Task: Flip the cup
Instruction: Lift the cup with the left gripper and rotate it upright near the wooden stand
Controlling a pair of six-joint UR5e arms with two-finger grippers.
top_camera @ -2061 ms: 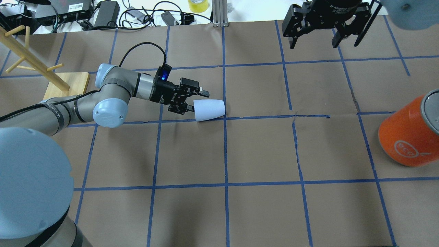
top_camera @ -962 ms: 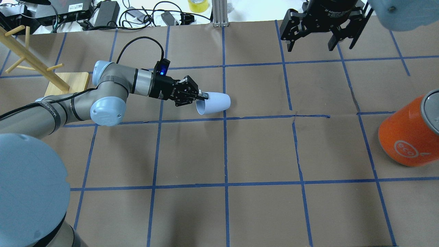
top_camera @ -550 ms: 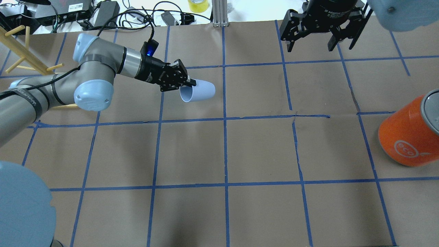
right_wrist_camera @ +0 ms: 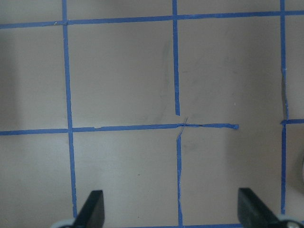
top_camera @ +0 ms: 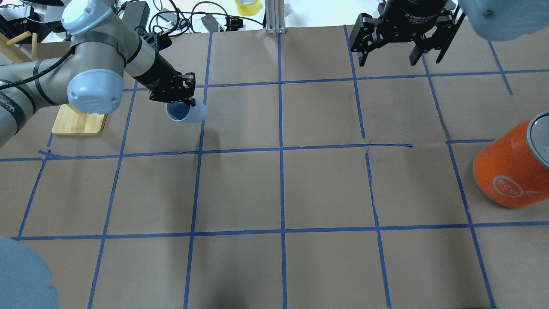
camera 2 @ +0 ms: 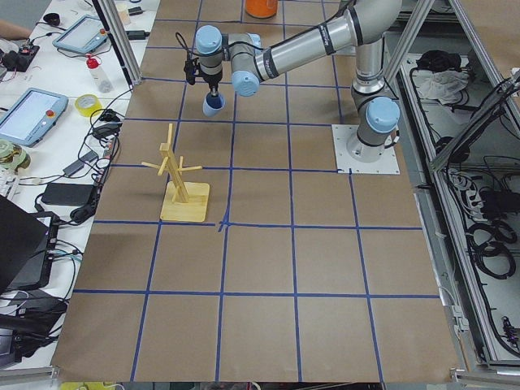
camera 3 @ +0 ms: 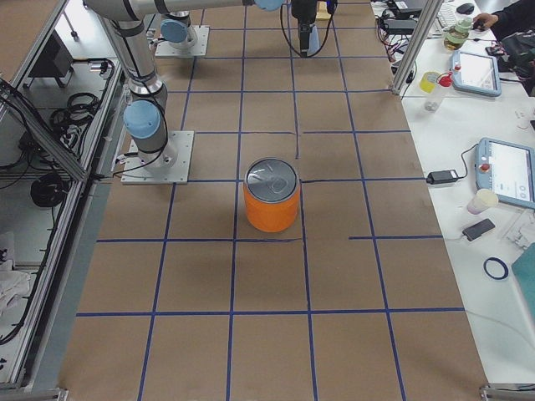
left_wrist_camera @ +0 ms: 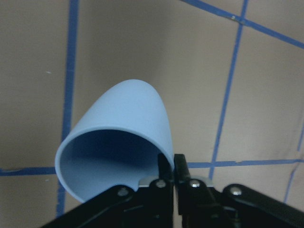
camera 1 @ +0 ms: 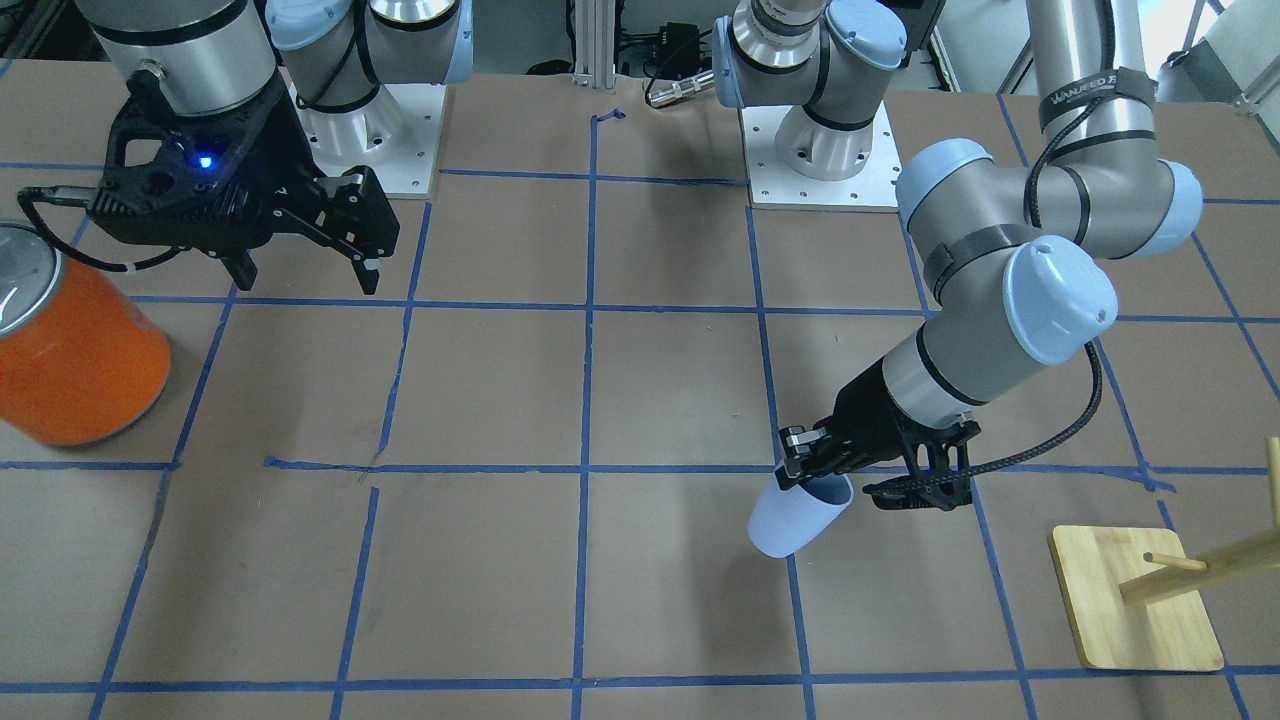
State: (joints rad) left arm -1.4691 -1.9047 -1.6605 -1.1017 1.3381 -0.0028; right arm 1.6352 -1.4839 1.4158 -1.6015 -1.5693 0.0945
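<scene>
The pale blue cup (top_camera: 188, 114) hangs tilted above the brown paper, mouth up toward the wrist and base pointing down. My left gripper (top_camera: 185, 102) is shut on its rim, one finger inside and one outside. The front-facing view shows the cup (camera 1: 793, 520) under the left gripper (camera 1: 812, 482). The left wrist view shows the cup's light blue inside (left_wrist_camera: 107, 156) and the gripper (left_wrist_camera: 173, 172) pinching the rim. The cup also shows small in the left view (camera 2: 212, 105). My right gripper (top_camera: 389, 55) is open and empty, high over the far right of the table; the right wrist view (right_wrist_camera: 173, 209) shows only paper between its fingers.
A large orange can (top_camera: 510, 171) with a silver top stands at the right edge, and shows in the front-facing view (camera 1: 70, 360). A wooden peg stand (camera 1: 1135, 598) on a square base stands close to my left arm. Cables and boxes lie beyond the table's far edge.
My left gripper took the lying cup by its rim, lifted it off the paper and carried it left and farther away, turning its mouth upward. The right gripper barely moved.
</scene>
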